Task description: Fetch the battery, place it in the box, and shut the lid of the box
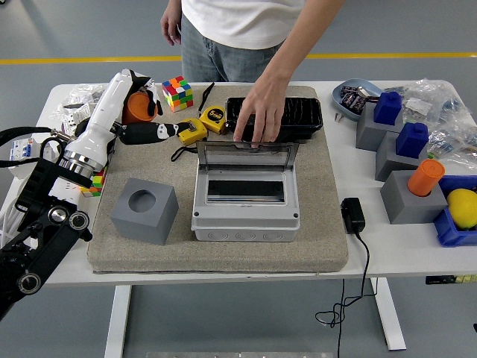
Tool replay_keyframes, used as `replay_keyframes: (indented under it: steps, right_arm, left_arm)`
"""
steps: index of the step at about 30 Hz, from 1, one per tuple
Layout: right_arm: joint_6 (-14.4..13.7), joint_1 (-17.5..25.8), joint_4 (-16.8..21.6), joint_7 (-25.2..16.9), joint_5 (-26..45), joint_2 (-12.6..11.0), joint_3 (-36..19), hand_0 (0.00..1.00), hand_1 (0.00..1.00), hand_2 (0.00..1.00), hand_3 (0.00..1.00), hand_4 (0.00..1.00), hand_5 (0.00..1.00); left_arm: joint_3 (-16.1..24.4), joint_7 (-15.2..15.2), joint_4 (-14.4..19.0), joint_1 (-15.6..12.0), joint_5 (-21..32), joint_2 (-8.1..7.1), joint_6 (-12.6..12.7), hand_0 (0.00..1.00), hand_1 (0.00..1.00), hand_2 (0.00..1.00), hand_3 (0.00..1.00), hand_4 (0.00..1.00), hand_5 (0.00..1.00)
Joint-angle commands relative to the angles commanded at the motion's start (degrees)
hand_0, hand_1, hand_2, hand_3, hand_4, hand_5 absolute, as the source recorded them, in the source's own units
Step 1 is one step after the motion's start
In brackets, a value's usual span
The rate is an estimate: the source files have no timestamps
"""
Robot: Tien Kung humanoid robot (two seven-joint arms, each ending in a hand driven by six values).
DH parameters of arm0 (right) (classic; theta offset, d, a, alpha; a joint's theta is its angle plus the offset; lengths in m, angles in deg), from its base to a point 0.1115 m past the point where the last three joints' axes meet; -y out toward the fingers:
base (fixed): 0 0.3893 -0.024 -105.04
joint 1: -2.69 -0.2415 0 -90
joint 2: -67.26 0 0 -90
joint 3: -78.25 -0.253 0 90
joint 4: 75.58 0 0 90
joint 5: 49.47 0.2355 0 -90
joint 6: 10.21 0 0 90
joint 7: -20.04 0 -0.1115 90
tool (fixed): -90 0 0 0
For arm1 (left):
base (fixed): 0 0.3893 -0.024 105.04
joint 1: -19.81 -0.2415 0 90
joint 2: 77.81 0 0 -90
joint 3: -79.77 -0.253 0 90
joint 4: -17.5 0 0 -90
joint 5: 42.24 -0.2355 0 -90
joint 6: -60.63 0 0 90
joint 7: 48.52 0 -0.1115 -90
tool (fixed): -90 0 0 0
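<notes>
The robot's left hand is raised over the far left part of the tan mat, its white and black fingers curled around an orange cylinder, the battery, which it holds clear of the surface. Below and nearer, the grey block with a round hole stands on the mat. Beside it to the right sits the grey box, its clear lid tipped open. A person's hand rests on the black tray just behind the box. Two yellow tape measures and a colour cube lie nearby.
</notes>
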Motion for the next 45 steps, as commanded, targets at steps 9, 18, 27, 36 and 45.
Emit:
replay_keyframes:
  steps: [9, 18, 27, 36, 45]
  right_arm:
    - [-0.05, -0.38, -0.16, 0.08, -0.76, -0.43, -0.71, 0.984, 0.942, 0.874, 0.874, 0.998, 0.998]
    - [-0.15, -0.73, -0.18, 0.07, -1.00, -0.73, -0.94, 0.984, 0.942, 0.874, 0.875, 0.998, 0.998]
    - [-0.18, -0.58, -0.31, 0.06, -1.40, -0.72, -1.57, 0.984, 0.942, 0.873, 0.876, 0.998, 0.998]
    - [-0.28, -0.61, -0.20, 0.01, -1.41, -0.85, -2.25, 0.984, 0.942, 0.873, 0.875, 0.998, 0.998]
    - [-0.33, -0.43, -0.38, 0.03, -1.98, -0.97, -3.24, 0.984, 0.942, 0.872, 0.876, 0.998, 0.998]
  left_arm:
    - [-11.73, 2.52, -4.29, 7.74, -8.39, 0.02, 0.56, 0.002, 0.002, 0.019, 0.005, 0.998, 0.574]
    - [-21.78, 3.36, -7.35, 12.46, -8.45, -0.30, -0.48, 0.002, 0.002, 0.017, 0.008, 0.998, 0.631]
    - [-19.25, 4.26, -8.08, 11.86, -9.52, -1.26, -1.65, 0.002, 0.002, 0.013, 0.006, 0.998, 0.656]
    - [-20.50, 7.58, -7.39, 11.97, -13.55, -3.30, -4.73, 0.002, 0.002, 0.008, 0.002, 0.998, 0.669]
    - [-17.85, 7.87, -5.82, 11.60, -12.52, -5.91, -4.68, 0.002, 0.002, 0.008, 0.002, 0.998, 0.670]
